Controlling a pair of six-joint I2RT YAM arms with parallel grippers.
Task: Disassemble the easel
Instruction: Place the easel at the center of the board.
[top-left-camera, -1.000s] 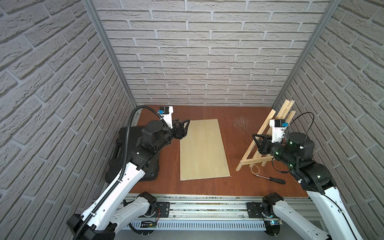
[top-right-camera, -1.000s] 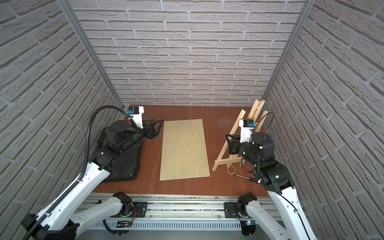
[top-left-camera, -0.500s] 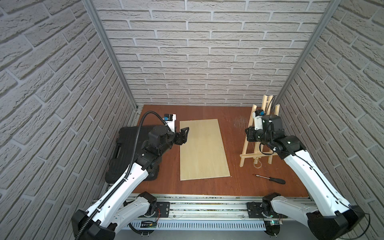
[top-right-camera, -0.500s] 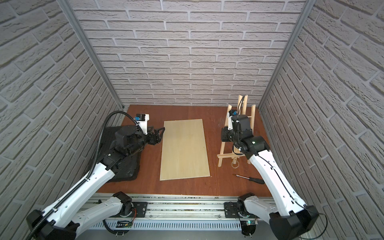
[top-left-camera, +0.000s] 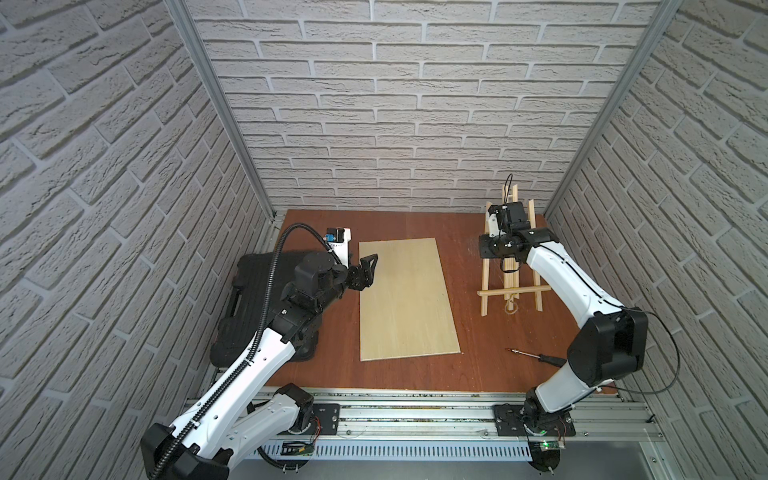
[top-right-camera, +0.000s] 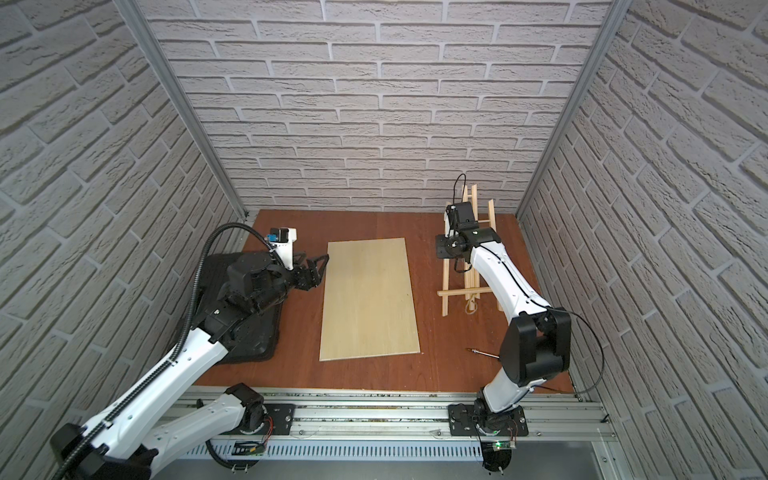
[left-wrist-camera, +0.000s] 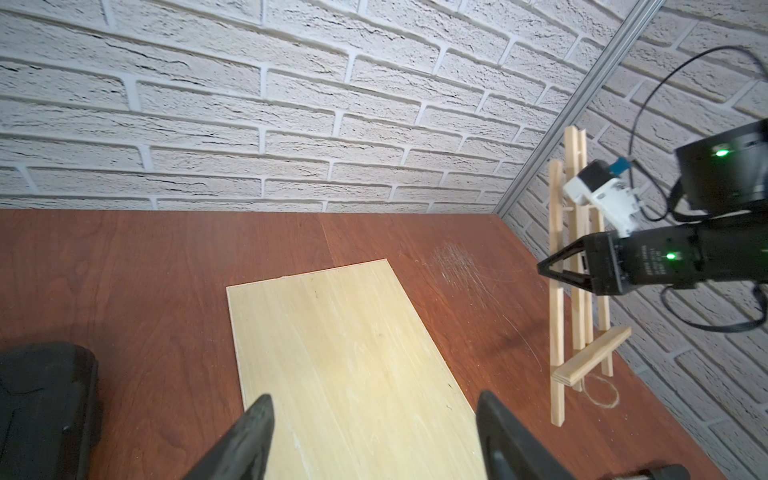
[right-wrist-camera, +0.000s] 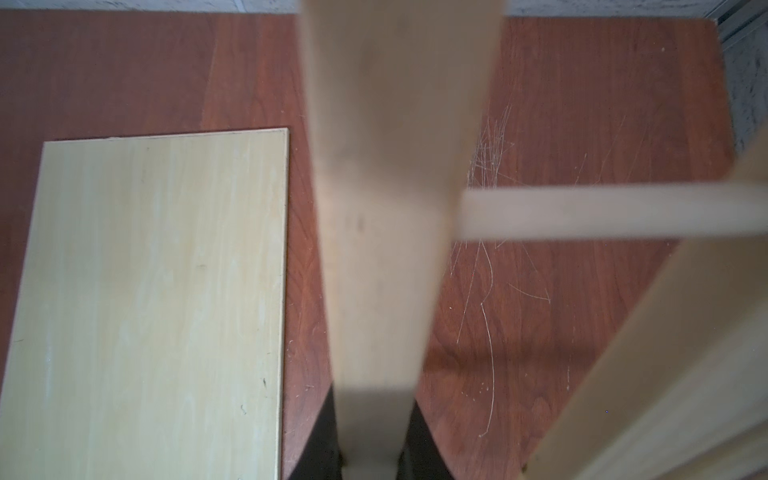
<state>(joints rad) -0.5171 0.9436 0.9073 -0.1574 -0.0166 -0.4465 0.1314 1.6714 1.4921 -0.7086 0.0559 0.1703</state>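
Overhead, in a top view, we see easel (top-left-camera: 494, 293) upright, far right of table (top-left-camera: 457, 249), right of plywood board (top-left-camera: 405, 299). Left wrist: right gripper (left-wrist-camera: 544, 272) pinched on easel's front slat; left gripper (left-wrist-camera: 374, 399) spread wide, empty (over board edge). Right wrist: blurred slat between dark fingers (right-wrist-camera: 320, 453).

A large flat pale plywood board (top-left-camera: 405, 299) is lying in the middle of the reddish-brown wooden table (top-left-camera: 457, 232), and a black plastic tool case (top-left-camera: 249, 291) is lying to its left. A small A-shaped easel of thin pale wooden slats (top-left-camera: 492, 293) is standing at the back right, near the corner, with its loop of thin string (top-left-camera: 513, 308) lying between its feet. A slim black-handled screwdriver (top-left-camera: 536, 354) is lying in front of it. The left gripper (left-wrist-camera: 372, 399) is hanging over the board's left rear edge, and the right gripper (left-wrist-camera: 544, 269) is clasping an easel slat.
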